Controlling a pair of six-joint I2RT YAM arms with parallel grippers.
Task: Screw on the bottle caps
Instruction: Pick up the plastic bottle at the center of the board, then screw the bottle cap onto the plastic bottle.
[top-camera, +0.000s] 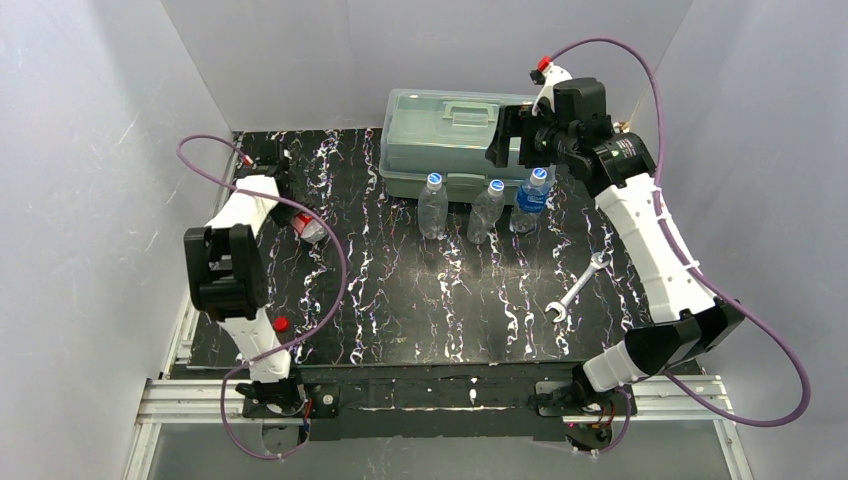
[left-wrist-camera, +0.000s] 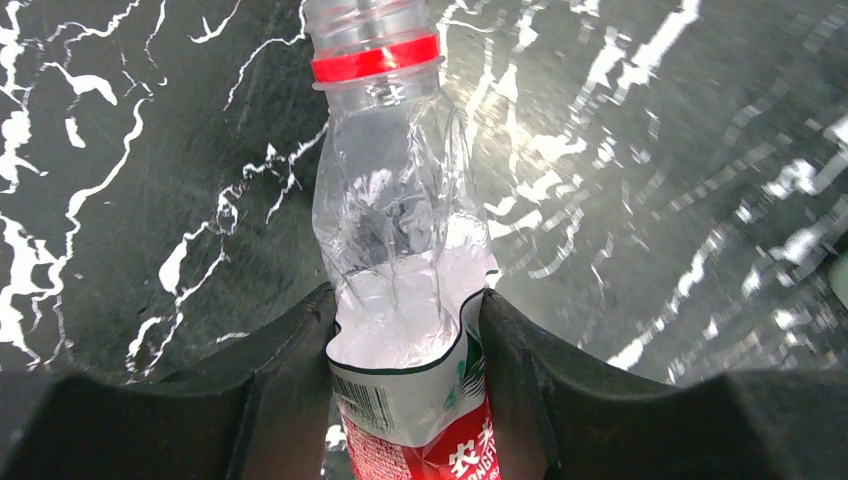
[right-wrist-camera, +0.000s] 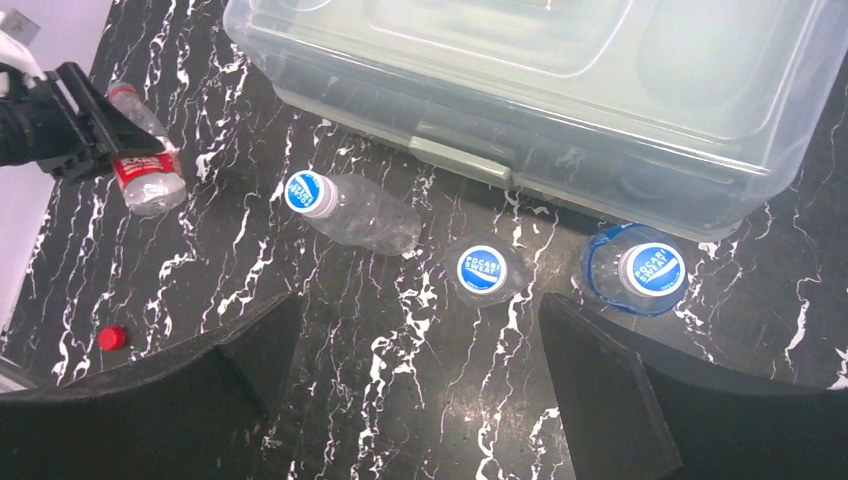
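A clear bottle with a red label (left-wrist-camera: 400, 230) is held just above the black marbled table. Its neck with a red ring is bare and has no cap. My left gripper (left-wrist-camera: 405, 335) is shut on it, and both fingers press its sides at the label's top edge. The same bottle (top-camera: 310, 230) shows at the left gripper (top-camera: 298, 220) in the top view. A loose red cap (top-camera: 281, 323) lies near the left arm. Three bottles (right-wrist-camera: 482, 269) with blue-and-white caps stand before the box. My right gripper (right-wrist-camera: 415, 305) hangs open above them and holds nothing.
A large translucent lidded box (top-camera: 450, 140) stands at the back, just behind the capped bottles. A silver wrench (top-camera: 578, 287) lies on the right half of the table. White walls close in the left, back and right sides.
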